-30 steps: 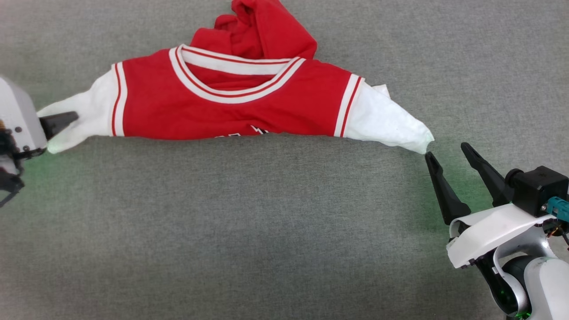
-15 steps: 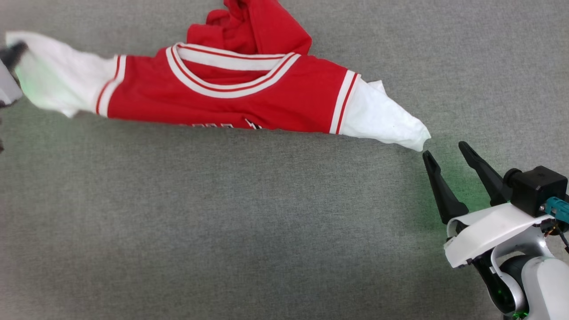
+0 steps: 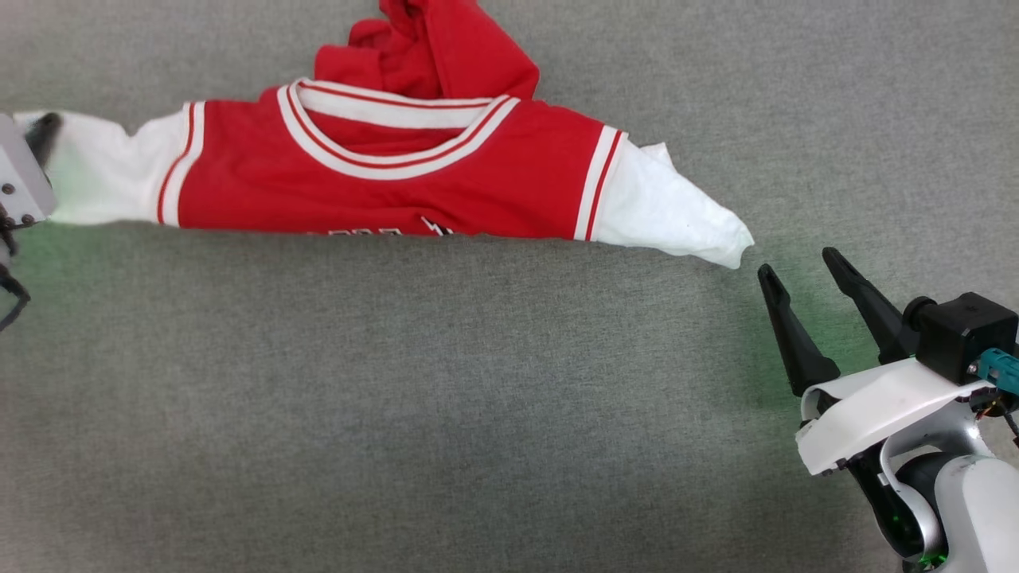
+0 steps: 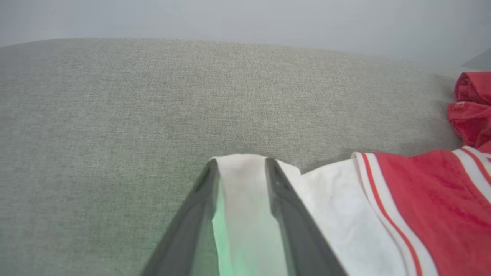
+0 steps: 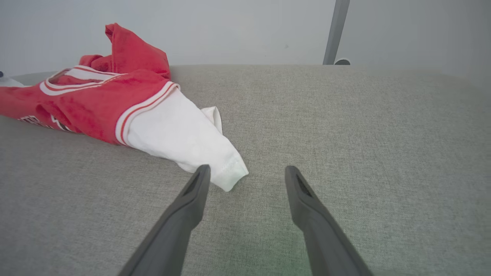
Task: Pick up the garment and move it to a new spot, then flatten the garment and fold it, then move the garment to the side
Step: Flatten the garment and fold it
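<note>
- While the head view is up, where does the garment [image 3: 382,191] lie?
- Across the far part of the grey cloth surface [image 3: 478,414], long axis running sleeve to sleeve, with the body bunched behind the collar. The left gripper [image 3: 41,137] is at the left sleeve end. The right gripper [image 3: 798,263] stands wide and empty. The right sleeve tip lies just up and left of its fingers, apart from them, so the right arm is nearer that end.
- Left wrist view?
- Fingers partly parted, with white sleeve cloth lying flat in the gap. It doesn't look pinched.
- Right wrist view?
- The cuff sits by the tip of the finger on that view's left, its end showing between the two. I'd judge it needs a small shift toward the cuff before closing.
- Against a second ago?
- The garment has been drawn leftward; its right tip was then right at that fingertip. Half a second ago the left sleeve was lifted higher; now it lies lower and flatter.
</note>
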### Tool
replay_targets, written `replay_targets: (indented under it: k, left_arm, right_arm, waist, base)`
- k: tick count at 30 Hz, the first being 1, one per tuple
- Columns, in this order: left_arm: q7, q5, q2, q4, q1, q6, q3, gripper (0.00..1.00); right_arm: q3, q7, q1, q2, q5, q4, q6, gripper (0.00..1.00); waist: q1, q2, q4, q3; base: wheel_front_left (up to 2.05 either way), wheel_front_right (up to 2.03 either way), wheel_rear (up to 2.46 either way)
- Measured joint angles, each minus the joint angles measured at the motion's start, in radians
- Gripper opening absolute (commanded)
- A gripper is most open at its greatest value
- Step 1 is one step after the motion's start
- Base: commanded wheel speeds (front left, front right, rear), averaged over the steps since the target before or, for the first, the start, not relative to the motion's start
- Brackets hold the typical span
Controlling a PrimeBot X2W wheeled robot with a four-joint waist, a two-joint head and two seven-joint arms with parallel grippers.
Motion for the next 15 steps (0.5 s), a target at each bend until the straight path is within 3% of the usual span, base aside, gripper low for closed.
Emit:
replay_targets:
  k: [7, 15]
  left_arm:
    - [-0.093, -0.053, -0.008, -0.028, 0.057, -0.009, 0.03, 1.0]
    - [-0.215, -0.103, -0.011, -0.215, 0.24, -0.01, 0.029, 1.0]
  right_arm:
    - [-0.012, 0.019, 0.003, -0.025, -0.004, -0.008, 0.0, 1.0]
    - [-0.001, 0.087, 0.028, -0.089, 0.007, -0.016, 0.0, 1.0]
  waist:
    - [0.0, 0.0, 0.012, -0.047]
    - [-0.0001, 0.0, 0.058, -0.103]
  base:
    - [0.0, 0.0, 0.0]
    - [0.0, 0.0, 0.0]
